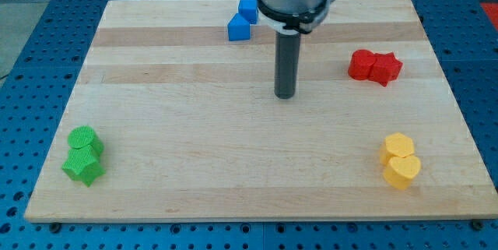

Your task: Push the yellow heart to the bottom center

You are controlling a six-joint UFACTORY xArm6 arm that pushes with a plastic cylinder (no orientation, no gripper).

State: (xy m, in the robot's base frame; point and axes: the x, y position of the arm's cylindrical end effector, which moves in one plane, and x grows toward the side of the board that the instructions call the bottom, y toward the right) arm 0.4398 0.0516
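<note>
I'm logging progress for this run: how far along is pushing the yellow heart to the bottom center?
Nothing looks done yet: the yellow heart sits near the view's bottom right, touching the other yellow block. In hand: my tip stands mid-board, well up and to the view's left of it, touching no block. Left: reach the heart's right side and push it leftward along the bottom edge.
</note>
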